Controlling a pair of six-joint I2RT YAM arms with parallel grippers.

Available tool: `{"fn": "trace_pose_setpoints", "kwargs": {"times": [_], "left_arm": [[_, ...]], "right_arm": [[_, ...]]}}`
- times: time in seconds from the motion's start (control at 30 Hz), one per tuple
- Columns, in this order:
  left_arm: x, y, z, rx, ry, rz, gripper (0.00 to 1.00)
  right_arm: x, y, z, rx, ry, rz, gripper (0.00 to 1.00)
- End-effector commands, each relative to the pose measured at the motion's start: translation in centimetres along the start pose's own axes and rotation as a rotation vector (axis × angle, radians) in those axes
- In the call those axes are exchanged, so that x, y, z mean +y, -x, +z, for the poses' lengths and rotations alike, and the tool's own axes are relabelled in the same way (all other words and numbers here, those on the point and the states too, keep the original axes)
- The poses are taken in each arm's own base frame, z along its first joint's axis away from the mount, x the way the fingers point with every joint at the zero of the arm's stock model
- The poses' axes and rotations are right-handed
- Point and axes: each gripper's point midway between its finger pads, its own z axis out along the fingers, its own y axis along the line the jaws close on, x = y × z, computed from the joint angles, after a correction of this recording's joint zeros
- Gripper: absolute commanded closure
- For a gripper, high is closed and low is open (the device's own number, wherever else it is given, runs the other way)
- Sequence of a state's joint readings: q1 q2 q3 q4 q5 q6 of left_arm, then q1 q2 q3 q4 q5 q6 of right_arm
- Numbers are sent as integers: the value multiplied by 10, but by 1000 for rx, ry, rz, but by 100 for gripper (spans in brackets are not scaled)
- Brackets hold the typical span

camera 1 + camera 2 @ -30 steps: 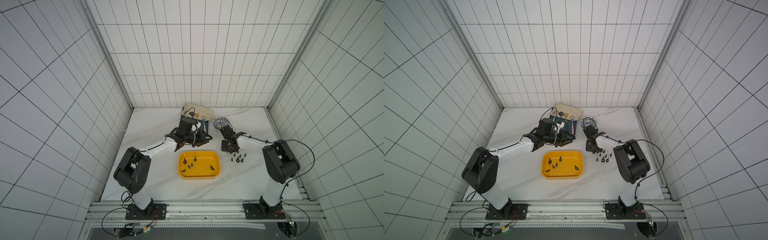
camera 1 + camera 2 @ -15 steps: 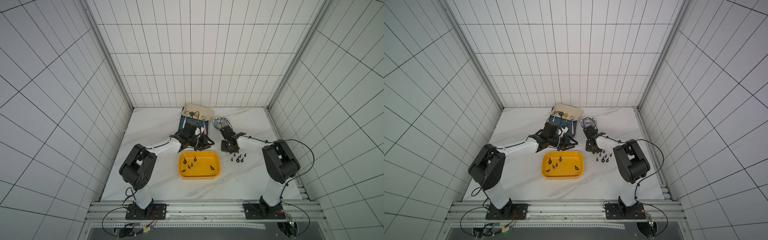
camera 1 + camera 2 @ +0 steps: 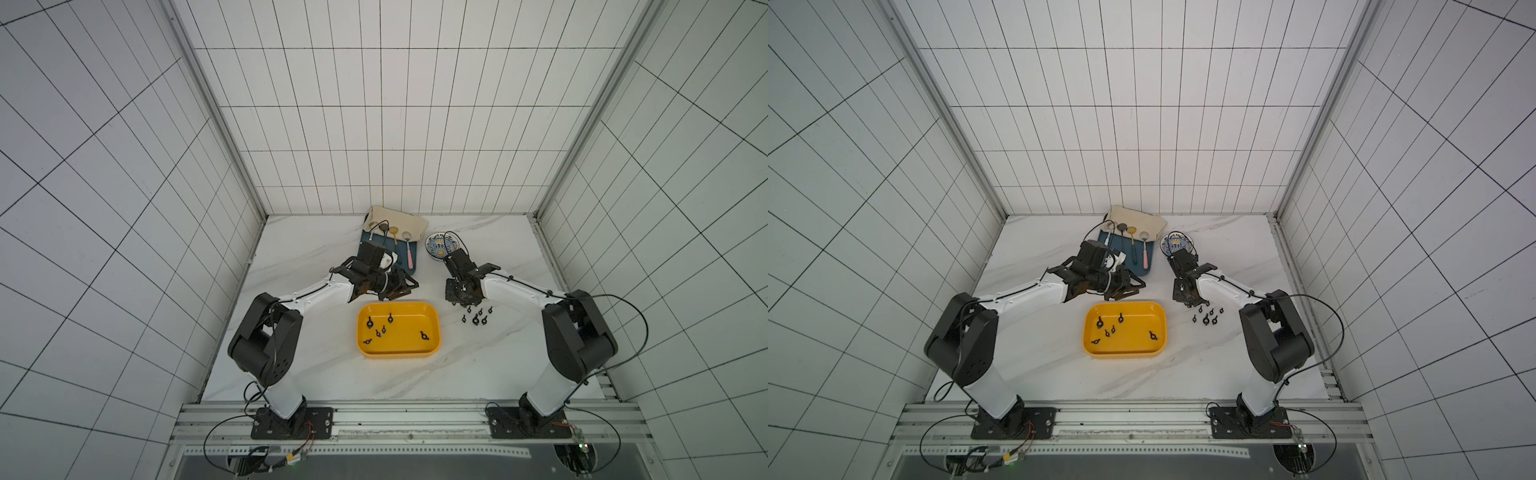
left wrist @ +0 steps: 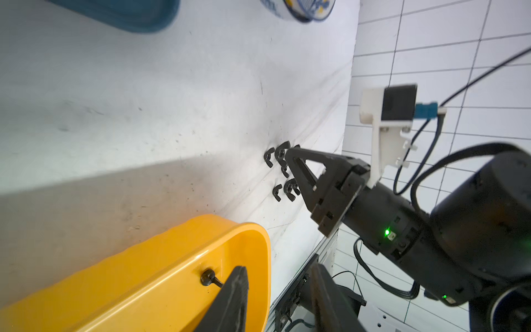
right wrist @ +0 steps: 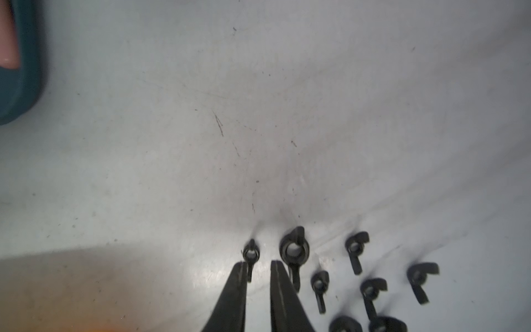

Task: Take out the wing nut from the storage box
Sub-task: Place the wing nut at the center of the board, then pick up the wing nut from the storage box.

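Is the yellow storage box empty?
No: in a top view, several wing nuts lie on the floor of the storage box.

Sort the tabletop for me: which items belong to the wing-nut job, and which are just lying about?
Job:
shallow yellow plastic storage box
small black wing nuts inside it
more black wing nuts out on the white marble table

Lying about:
flat dark-blue plastic tray with spoons
beige cloth
small round patterned bowl

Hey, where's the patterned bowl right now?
In both top views the patterned bowl sits at the back of the table, just right of the blue tray and beyond the right gripper.
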State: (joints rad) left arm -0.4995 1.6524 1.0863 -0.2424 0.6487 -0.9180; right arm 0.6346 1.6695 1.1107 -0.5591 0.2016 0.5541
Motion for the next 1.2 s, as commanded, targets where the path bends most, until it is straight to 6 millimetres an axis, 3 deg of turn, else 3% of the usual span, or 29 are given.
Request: {"fn": "trace_pose_setpoints", "kwargs": {"times": [0.0, 0.07, 0.23, 0.43, 0.67, 1.17], "left_arm": [[29, 9, -40, -49, 41, -55, 61], [56, 5, -65, -81, 89, -99, 61], [104, -11, -117, -159, 186, -154, 60], [122, -28, -136, -142, 255, -160, 60], [119, -29, -135, -135, 234, -156, 60], [118, -30, -131, -129, 207, -159, 60]], "right_arm": [[33, 1, -42, -51, 20, -69, 80], [66, -9, -58, -71, 75, -103, 80], [136, -34, -71, -85, 194, -167, 78], [184, -46, -51, -60, 249, -204, 74], [196, -54, -22, -43, 246, -161, 71], [205, -71, 4, 12, 262, -154, 70]]}}
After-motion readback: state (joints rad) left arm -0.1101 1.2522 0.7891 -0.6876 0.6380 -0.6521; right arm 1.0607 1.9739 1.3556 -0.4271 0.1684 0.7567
